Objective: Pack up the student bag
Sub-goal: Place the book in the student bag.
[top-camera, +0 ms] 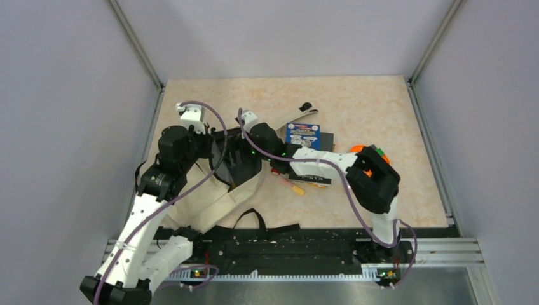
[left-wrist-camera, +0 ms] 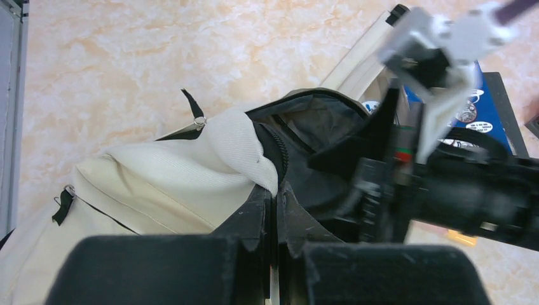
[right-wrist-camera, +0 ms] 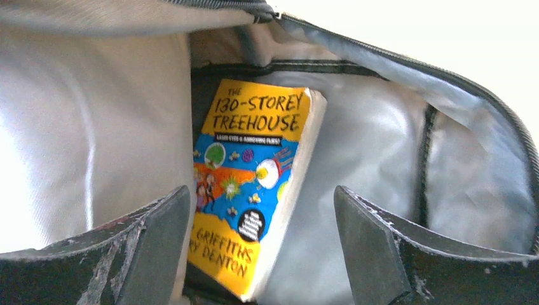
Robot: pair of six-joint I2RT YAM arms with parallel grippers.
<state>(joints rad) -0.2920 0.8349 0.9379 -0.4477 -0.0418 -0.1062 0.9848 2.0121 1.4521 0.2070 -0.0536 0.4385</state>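
Observation:
The student bag (top-camera: 216, 197), a beige canvas backpack, lies at the left of the table with its dark mouth facing right. My left gripper (top-camera: 219, 152) is shut on the bag's opening rim (left-wrist-camera: 267, 159), holding the mouth open; its fingertips (left-wrist-camera: 264, 200) pinch the fabric edge. My right gripper (top-camera: 251, 149) reaches into the mouth. In the right wrist view it (right-wrist-camera: 260, 194) is open and empty inside the grey lining (right-wrist-camera: 95, 127). A yellow and blue paperback (right-wrist-camera: 254, 171), "The 130-Storey Treehouse", lies inside the bag just beyond the open fingers, free of them.
A blue-covered book (top-camera: 302, 135) lies on a dark one right of the bag; it also shows in the left wrist view (left-wrist-camera: 480, 108). A black book (top-camera: 311, 175), a small yellow item (top-camera: 295, 187) and an orange-green object (top-camera: 372, 155) lie near the right arm. Grey walls enclose the table.

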